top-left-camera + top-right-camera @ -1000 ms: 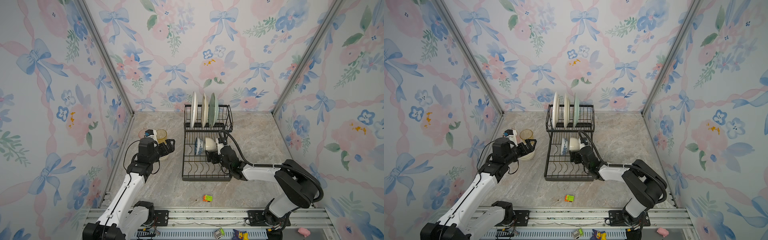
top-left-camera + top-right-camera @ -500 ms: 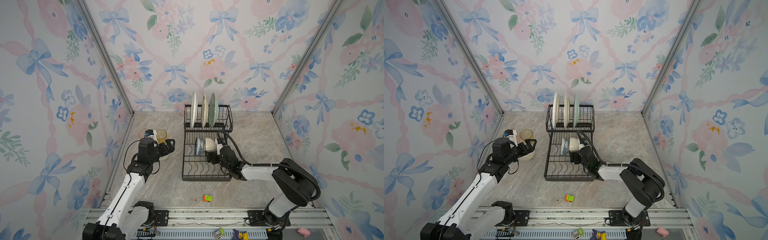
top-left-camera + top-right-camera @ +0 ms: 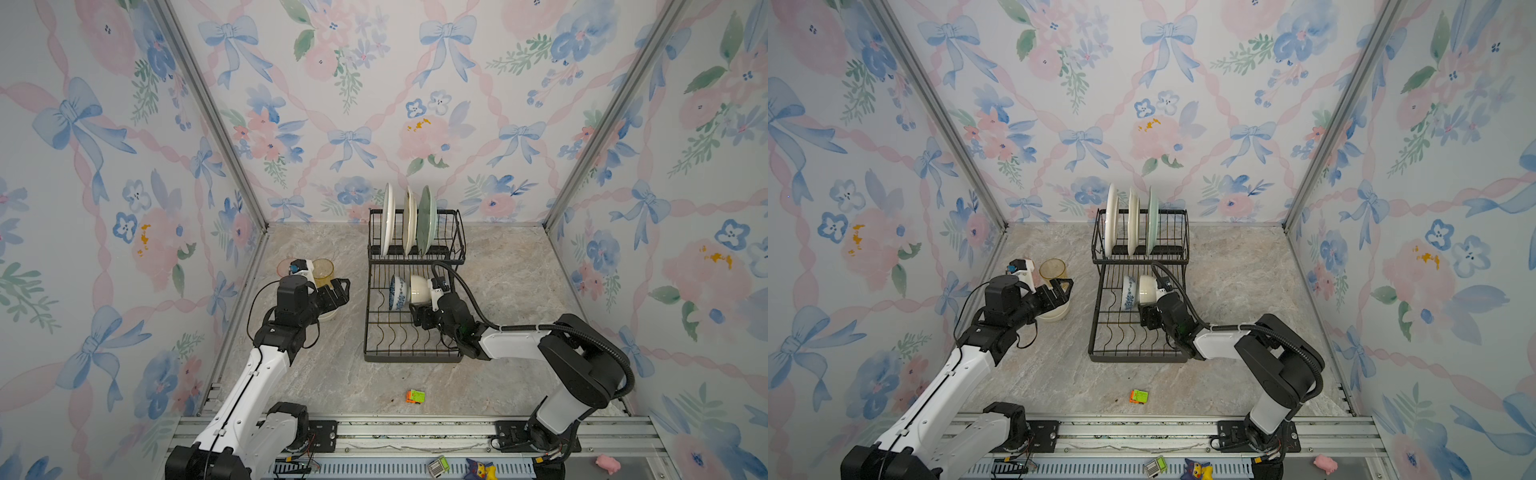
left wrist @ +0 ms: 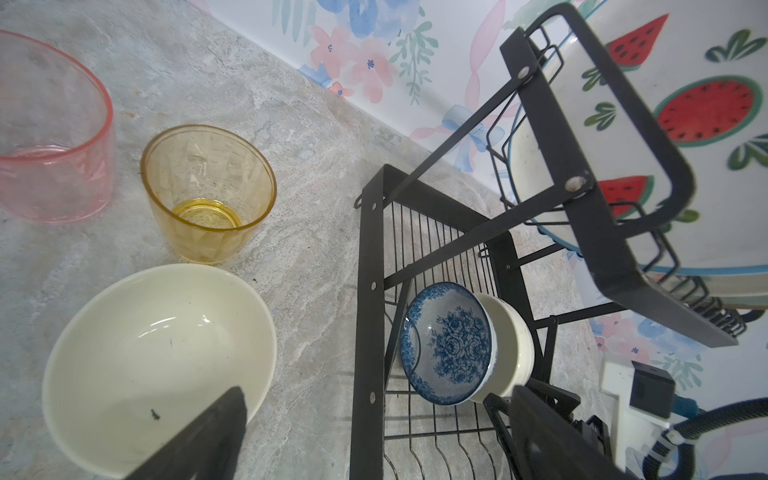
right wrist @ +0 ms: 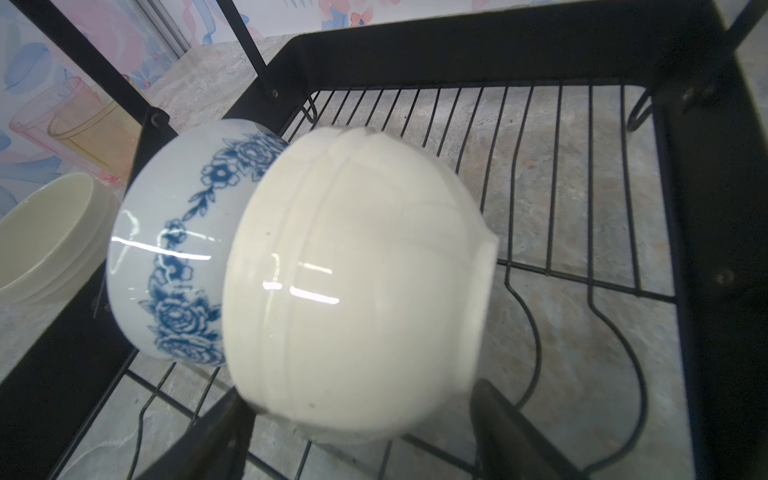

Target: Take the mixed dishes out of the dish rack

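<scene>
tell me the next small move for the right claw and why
Probably close the right claw firmly on the white bowl before lifting. Its fingers flank that bowl, which leans on its side against the blue-patterned bowl in the lower tray of the dish rack, and a firm pinch isn't evident yet.

Three plates (image 3: 1132, 220) stand in the upper basket of the dish rack (image 3: 1138, 358). On its lower tray a blue-patterned bowl (image 3: 1128, 293) and a white bowl (image 3: 1147, 289) lean together, with the right end effector (image 3: 1147, 316) at their 6 o'clock. At the rack's 9 o'clock the left end effector (image 3: 1064, 286) hangs over a cream bowl (image 3: 1054, 316).
</scene>
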You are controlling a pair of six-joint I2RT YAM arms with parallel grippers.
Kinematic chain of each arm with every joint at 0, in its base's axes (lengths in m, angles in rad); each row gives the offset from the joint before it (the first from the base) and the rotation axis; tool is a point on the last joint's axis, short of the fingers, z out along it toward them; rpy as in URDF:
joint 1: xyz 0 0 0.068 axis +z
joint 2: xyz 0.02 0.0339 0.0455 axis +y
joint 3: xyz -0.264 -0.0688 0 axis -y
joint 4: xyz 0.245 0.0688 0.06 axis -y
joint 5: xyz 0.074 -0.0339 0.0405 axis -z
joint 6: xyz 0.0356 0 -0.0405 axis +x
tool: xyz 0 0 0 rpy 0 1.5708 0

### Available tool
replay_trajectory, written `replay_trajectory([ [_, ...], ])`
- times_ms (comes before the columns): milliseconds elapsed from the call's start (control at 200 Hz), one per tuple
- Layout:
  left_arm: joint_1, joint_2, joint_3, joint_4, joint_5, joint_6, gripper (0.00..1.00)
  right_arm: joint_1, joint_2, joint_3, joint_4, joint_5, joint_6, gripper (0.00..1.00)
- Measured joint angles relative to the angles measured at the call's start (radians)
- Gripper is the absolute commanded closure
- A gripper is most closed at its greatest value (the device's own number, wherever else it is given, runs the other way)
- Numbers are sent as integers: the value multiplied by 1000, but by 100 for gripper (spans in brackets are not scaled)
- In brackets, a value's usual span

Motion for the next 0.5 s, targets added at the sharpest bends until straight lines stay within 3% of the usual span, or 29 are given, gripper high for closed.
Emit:
replay_trajectory([
  [500, 0, 0, 0, 0, 0, 0, 2, 0, 0, 7, -15, 16, -16, 29],
])
